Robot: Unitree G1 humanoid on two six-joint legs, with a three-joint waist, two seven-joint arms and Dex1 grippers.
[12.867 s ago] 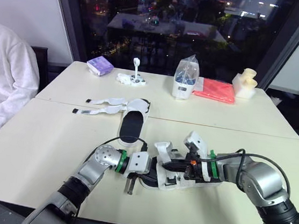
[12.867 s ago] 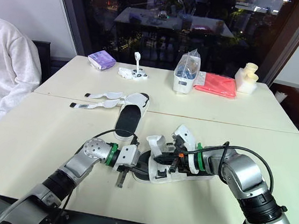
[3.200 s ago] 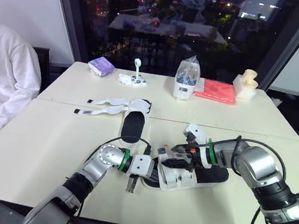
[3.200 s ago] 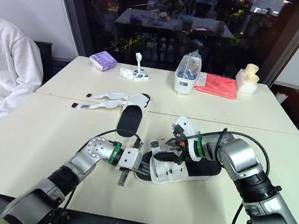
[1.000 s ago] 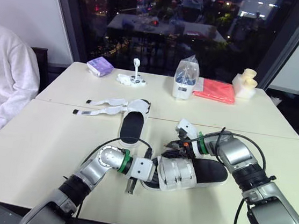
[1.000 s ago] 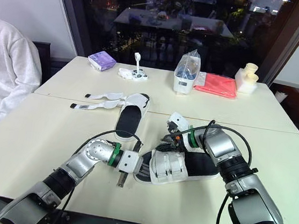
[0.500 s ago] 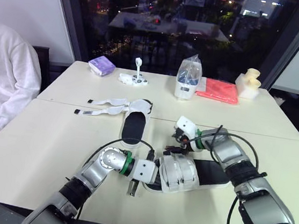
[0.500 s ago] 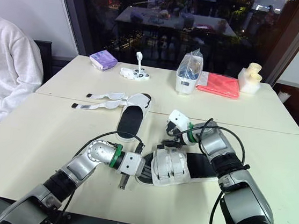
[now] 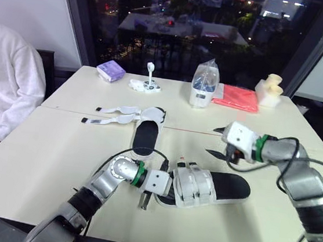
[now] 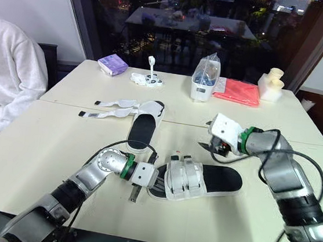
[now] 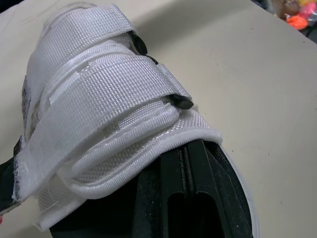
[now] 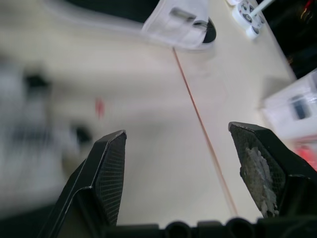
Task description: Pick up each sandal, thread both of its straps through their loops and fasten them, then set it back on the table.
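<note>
**One sandal fastened, the right gripper wide open over the table**

In the lower centre of the head view, the fastened sandal (image 9: 227, 187) lies on the pale table (image 9: 41, 154), with its two white straps (image 9: 192, 186) closed across the front part. The left gripper (image 9: 157, 185) is at the toe end and rests shut on top of the sole there. The right gripper (image 9: 213, 141) stands right of centre, higher in the frame than the sandal's heel end and apart from it. Its fingers are spread wide and hold nothing. The second sandal (image 9: 144, 132) lies flat on the table just above the centre, slightly to the left, and its loose straps (image 9: 111, 114) are stretched out toward the left.
</note>
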